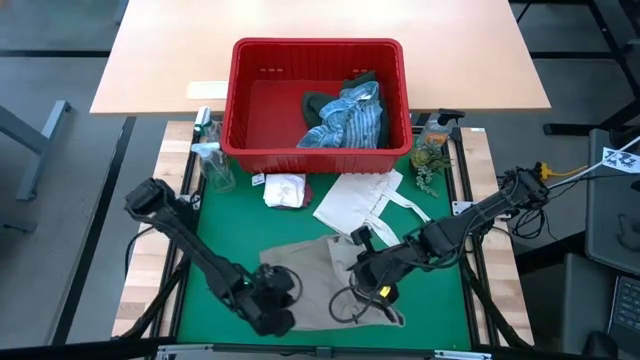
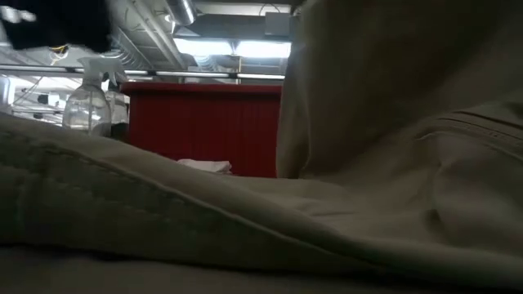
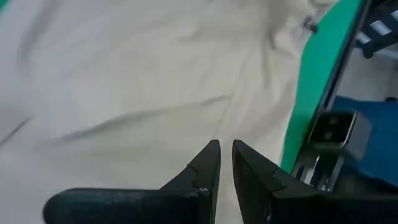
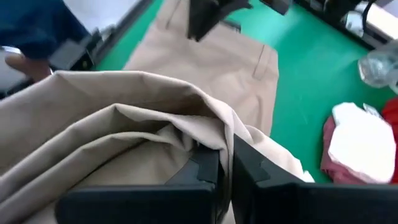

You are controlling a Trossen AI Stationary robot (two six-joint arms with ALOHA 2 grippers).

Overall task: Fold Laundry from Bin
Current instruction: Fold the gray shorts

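While the tan garment (image 1: 325, 280) lies spread on the green table (image 1: 440, 310) at about six o'clock from the red bin (image 1: 318, 50), the overhead picture shows both arms bent low over it: the left pincer (image 1: 268, 300) at the cloth's seven o'clock corner, the right pincer (image 1: 372, 290) over its one o'clock part. The striped shirt (image 1: 350, 118) and a dark garment (image 1: 318, 102) lie in the bin; a white cloth (image 1: 284, 188) on a maroon one, and a flat white bag (image 1: 365, 200), lie between bin and tan garment. From table height, tan fabric (image 2: 384, 188) fills nearly everything, a fold raised at three o'clock, the bin (image 2: 204, 122) and a spray bottle (image 2: 86, 106) beyond. The left wrist picture shows the left pincer (image 3: 225, 163) with tips almost together over flat cloth (image 3: 137, 93); whether it pinches any I cannot tell. The right wrist picture shows the right pincer (image 4: 225, 163) clamped on a bunched fold of the garment (image 4: 124, 118). To fold well, I judge the right arm should carry its edge low and straight across while the left pins its corner.
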